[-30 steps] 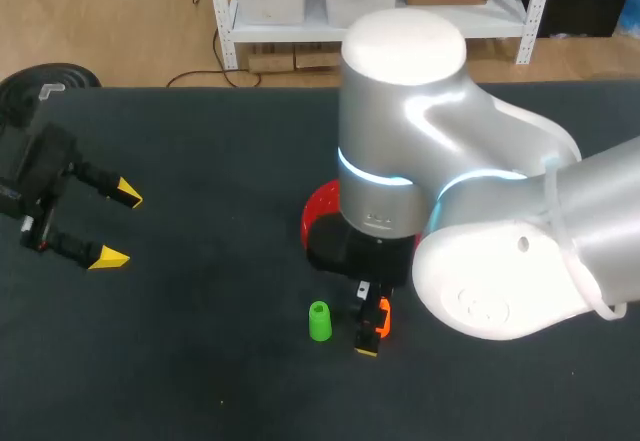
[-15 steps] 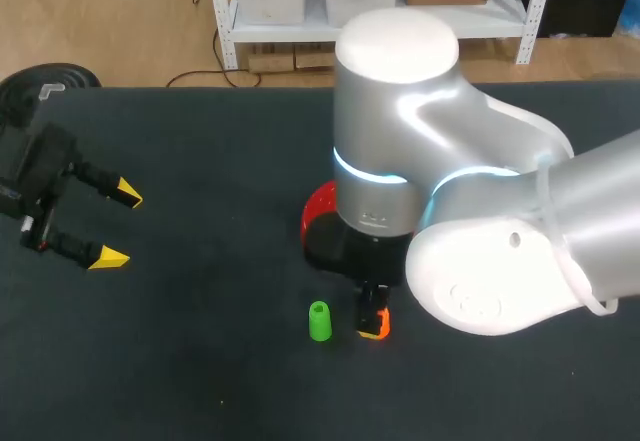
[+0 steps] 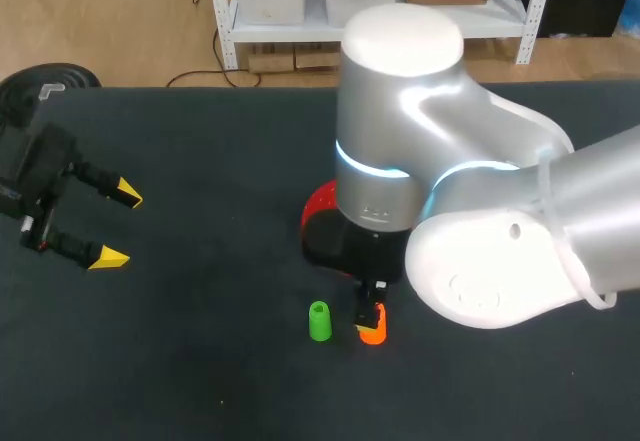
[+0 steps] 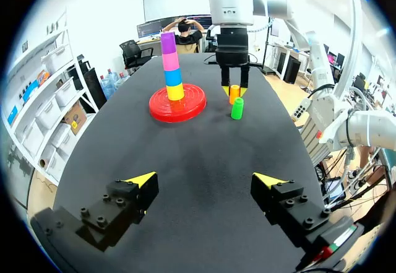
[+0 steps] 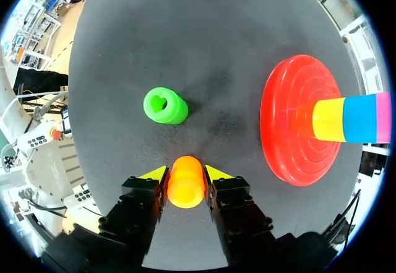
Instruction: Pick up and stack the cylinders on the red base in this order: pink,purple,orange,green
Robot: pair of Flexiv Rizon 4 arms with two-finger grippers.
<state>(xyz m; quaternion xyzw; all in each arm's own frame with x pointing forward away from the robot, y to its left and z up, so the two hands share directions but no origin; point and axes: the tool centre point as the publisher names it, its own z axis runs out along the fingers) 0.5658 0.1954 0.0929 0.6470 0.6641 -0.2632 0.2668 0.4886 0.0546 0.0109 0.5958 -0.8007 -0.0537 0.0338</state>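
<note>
- So, at the far left of the dark surface (image 3: 200, 381) you have the left end effector (image 3: 118, 227), with its two yellow-tipped fingers spread wide and nothing between them. Its own wrist view shows the same thing, the left end effector (image 4: 204, 180) gaping over bare surface (image 4: 198, 149), well apart from every piece.
- Next, near the middle, you see the red base (image 3: 316, 211), mostly hidden behind the right arm in the head view. From the left wrist view the red base (image 4: 162, 110) carries an upright stack on its post: yellow piece (image 4: 175, 91) at the bottom, then blue piece (image 4: 172, 77), pink cylinder (image 4: 169, 60) and purple cylinder (image 4: 167, 43) on top.
- In front of the base, the green cylinder (image 3: 319, 321) stands upright on the surface by itself, touched by nothing. The right wrist view has the green cylinder (image 5: 166, 106) ahead of the fingers and a little to one side.
- Just to the right of it is the orange cylinder (image 3: 372, 333), close beside the green one but apart from it.
- The right end effector (image 3: 370, 317) holds it from above. In its wrist view, the right end effector (image 5: 185, 174) is clamped on the orange cylinder (image 5: 185, 183), one finger pressing each side.
- You cannot tell whether the orange cylinder (image 4: 234, 93) rests on the surface or hangs just above it.
</note>
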